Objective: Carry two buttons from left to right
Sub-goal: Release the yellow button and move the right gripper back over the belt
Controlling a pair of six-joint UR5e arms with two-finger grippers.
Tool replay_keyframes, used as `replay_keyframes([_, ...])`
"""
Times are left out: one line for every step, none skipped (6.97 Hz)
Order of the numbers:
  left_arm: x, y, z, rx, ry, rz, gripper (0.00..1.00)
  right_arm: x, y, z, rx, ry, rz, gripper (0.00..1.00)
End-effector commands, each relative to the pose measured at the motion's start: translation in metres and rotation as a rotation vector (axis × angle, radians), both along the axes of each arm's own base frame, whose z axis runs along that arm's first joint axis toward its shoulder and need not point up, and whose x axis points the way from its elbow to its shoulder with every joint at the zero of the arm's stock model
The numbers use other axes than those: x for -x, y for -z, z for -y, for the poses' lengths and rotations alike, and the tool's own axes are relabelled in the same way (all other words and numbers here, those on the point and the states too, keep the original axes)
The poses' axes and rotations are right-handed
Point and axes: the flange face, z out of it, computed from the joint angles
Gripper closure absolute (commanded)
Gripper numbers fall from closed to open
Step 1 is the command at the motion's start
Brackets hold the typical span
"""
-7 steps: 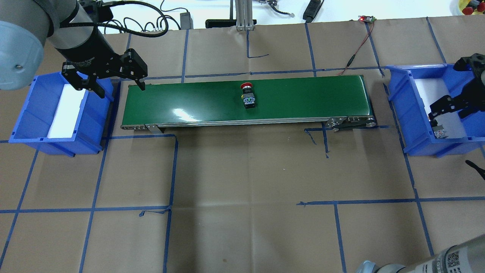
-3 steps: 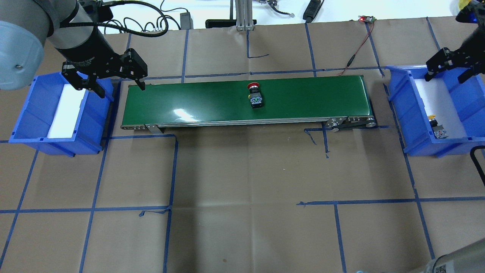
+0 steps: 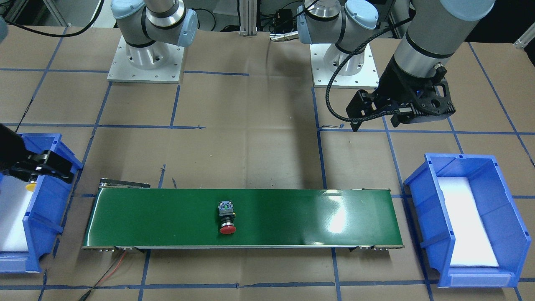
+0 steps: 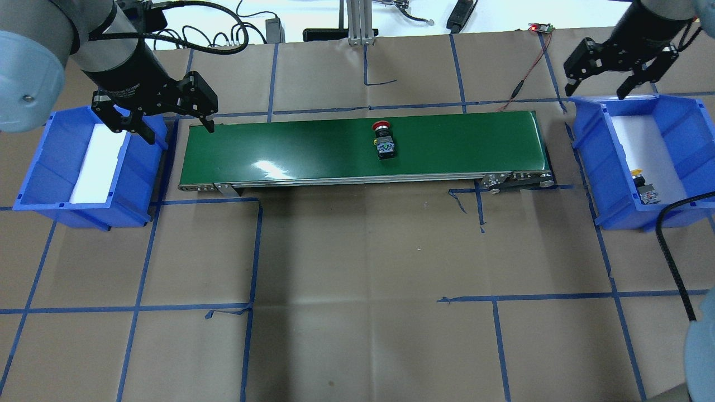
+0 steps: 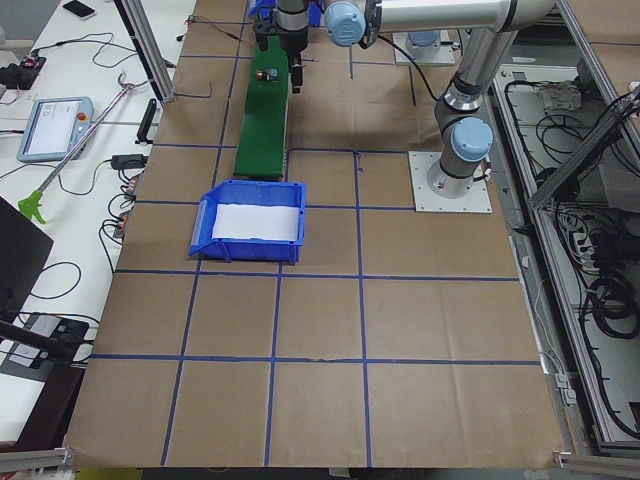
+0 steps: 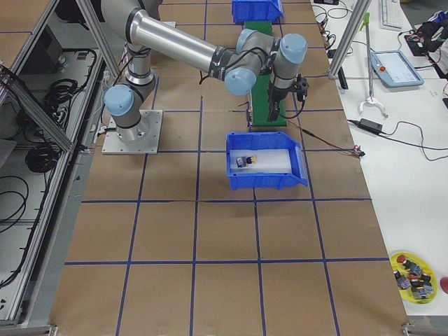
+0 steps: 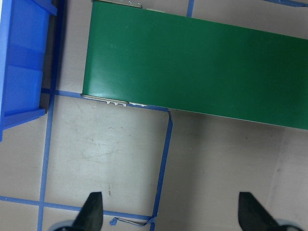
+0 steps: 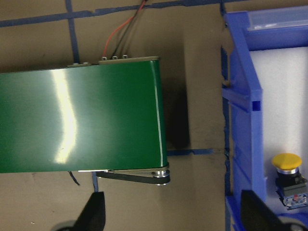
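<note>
left gripper (image 4: 180, 133): jaws spread, empty, over table by robot-side edge of flat green conveyor belt (image 4: 290, 148), near its left end | right gripper (image 4: 595, 92): jaws spread, empty, raised beside right blue plastic bin (image 4: 592, 162) | red mushroom-cap push-button (image 4: 384, 138): lying mid-belt | yellow mushroom-cap push-button (image 4: 643, 187): inside right bin, robot-side end

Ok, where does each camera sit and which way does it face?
Front-facing: across the table, facing the robot; left arm at view right.
Overhead: behind the robot, down on belt, red button; both arms enter top corners.
Exterior left: table end, left bin nearest, left arm beyond.
Exterior right: opposite end, right bin nearest, right arm beyond.
Left wrist: down onto belt's left end; open jaws.
Right wrist: down onto belt's right end, yellow button; open jaws.
Wrists share the belt.
</note>
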Motion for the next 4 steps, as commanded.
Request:
replay_keyframes([0.0, -0.001, 0.001, 0.0, 0.0, 0.0, 0.0, -0.111, -0.015, -0.009, 0.019, -0.017, -0.009, 0.0])
replay_keyframes([0.0, 0.0, 0.0, -0.002, 0.001, 0.001, 0.0, -0.138, -0.011, -0.014, 0.022, -0.026, 0.004, 0.0])
replay_keyframes([0.0, -0.001, 0.0, 0.001, 0.001, 0.002, 0.0, -0.149, -0.009, -0.008, 0.106, -0.043, 0.006, 0.0])
replay_keyframes([0.0, -0.001, 0.0, 0.0, 0.001, 0.002, 0.0, -0.149, 0.006, -0.012, 0.114, -0.046, 0.005, 0.0])
